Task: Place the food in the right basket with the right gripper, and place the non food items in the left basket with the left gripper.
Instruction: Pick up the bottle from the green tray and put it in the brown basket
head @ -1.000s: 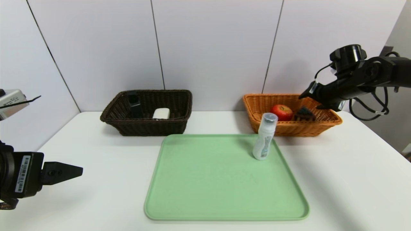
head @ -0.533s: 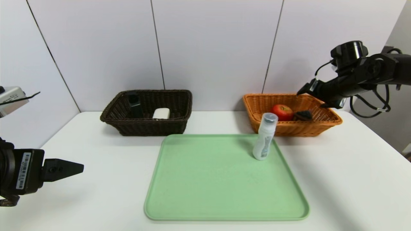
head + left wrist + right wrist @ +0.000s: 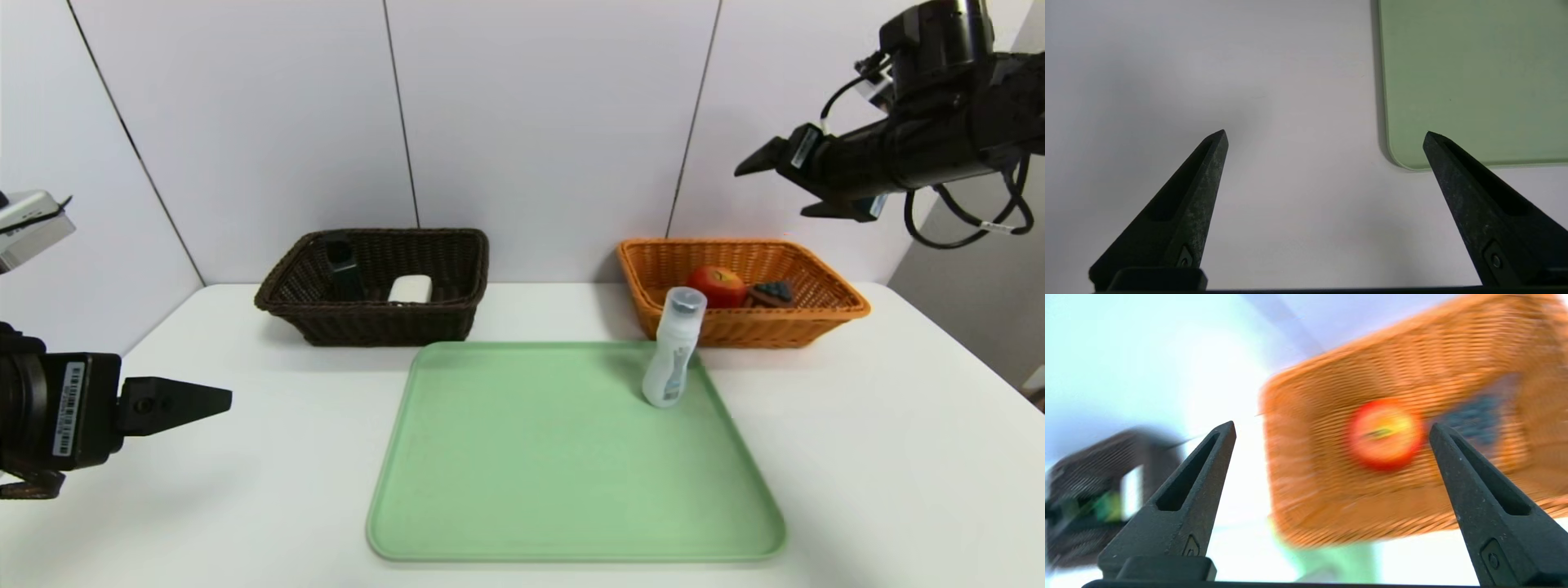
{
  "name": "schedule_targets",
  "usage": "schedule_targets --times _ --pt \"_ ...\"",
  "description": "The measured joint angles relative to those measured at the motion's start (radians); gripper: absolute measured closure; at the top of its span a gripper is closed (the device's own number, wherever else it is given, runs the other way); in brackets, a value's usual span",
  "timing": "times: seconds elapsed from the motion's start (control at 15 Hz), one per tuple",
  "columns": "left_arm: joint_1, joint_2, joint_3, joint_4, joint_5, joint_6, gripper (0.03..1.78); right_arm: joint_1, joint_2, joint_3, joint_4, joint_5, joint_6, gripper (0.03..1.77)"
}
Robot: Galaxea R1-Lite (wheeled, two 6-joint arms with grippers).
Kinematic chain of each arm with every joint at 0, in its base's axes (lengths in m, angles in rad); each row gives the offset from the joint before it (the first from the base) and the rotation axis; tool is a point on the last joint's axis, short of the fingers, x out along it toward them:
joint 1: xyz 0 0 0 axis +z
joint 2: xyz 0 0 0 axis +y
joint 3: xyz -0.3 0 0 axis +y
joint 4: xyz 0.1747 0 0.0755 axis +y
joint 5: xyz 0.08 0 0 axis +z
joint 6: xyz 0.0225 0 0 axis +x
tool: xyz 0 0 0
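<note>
The right gripper [image 3: 784, 184] is held wide open and empty above the orange basket [image 3: 653, 282], where the apple [image 3: 716, 285] and cake [image 3: 771, 292] lie below it. The left gripper [image 3: 1326, 136] is spread open, empty, over the table [image 3: 857, 457]; the tube bottle [image 3: 674, 347] stands far off on the tray [image 3: 531, 457].

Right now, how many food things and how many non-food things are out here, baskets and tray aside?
Food: 2, apple and cake slice.
Non-food: 3, black pump bottle, soap bar, white tube bottle.
Total: 5
</note>
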Motion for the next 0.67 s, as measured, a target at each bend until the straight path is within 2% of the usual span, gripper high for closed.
schedule_targets --times 0.07,0.33,0.47,0.67 --pt "0.0 -0.001 0.0 -0.001 0.0 0.0 0.12 0.039 -0.029 0.002 -0.001 -0.022 -0.004 0.15" --pt "0.0 -0.003 0.001 -0.002 -0.008 0.0 0.12 0.169 -0.133 0.036 0.003 -0.166 -0.055 0.13" --pt "0.0 -0.005 0.003 -0.005 -0.018 -0.001 0.12 0.19 -0.18 0.111 -0.016 -0.19 -0.113 0.12" --pt "0.0 -0.013 0.026 -0.009 -0.018 -0.002 0.12 0.227 -0.249 0.201 -0.132 -0.202 -0.26 0.11"
